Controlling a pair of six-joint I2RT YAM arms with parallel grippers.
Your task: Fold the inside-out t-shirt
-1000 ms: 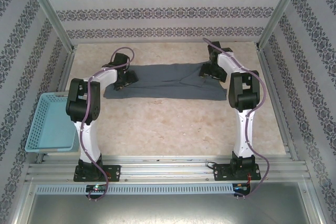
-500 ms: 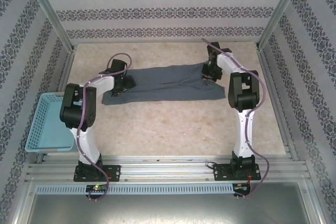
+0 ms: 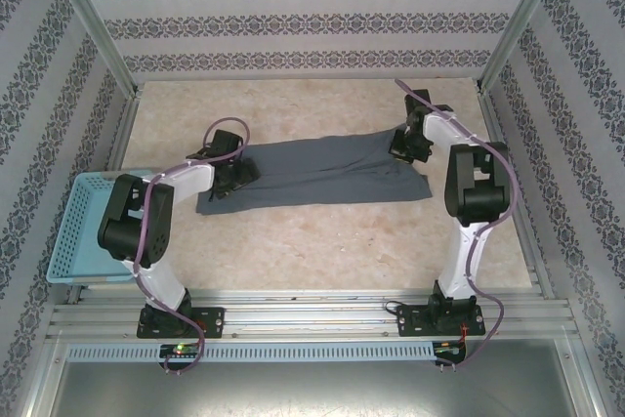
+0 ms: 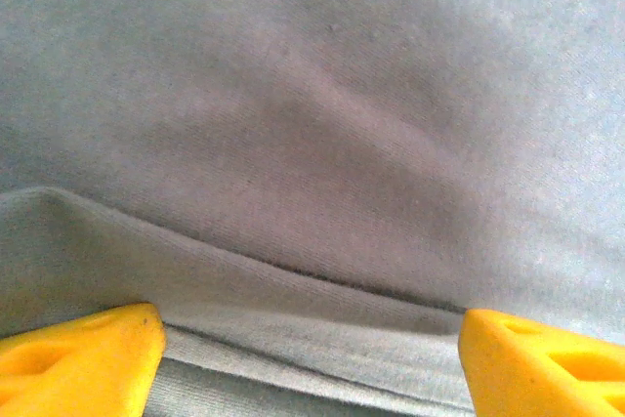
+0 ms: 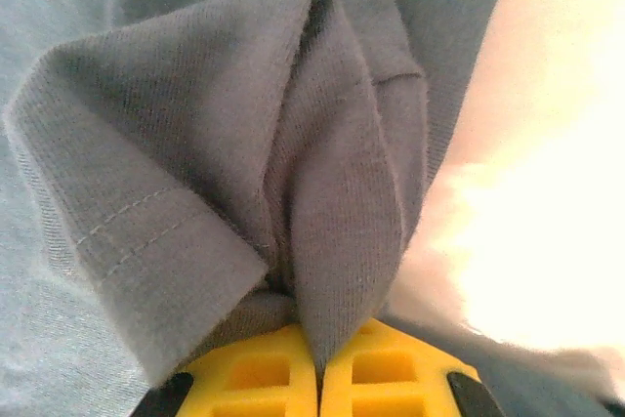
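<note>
The inside-out t-shirt (image 3: 312,173) lies as a long dark grey band across the middle of the table. My left gripper (image 3: 229,179) is at its left end, low over the cloth. In the left wrist view that gripper (image 4: 312,368) is open, its yellow fingertips (image 4: 78,358) wide apart with a fold of the t-shirt (image 4: 322,124) between them. My right gripper (image 3: 408,148) is at the shirt's right end. The right wrist view shows it (image 5: 320,370) shut on a bunched, hemmed fold of the t-shirt (image 5: 195,144), which stands up out of the yellow pads.
A light-blue mesh basket (image 3: 83,231) hangs off the table's left edge, beside the left arm's elbow. Patterned walls and metal posts enclose the table (image 3: 322,251). Bare pale tabletop (image 5: 547,144) lies just right of the pinched cloth.
My right gripper has shut on the shirt's right end and pulled it to the right and a little nearer. The shirt is about as long as before. The left arm has shifted slightly nearer, still open.
</note>
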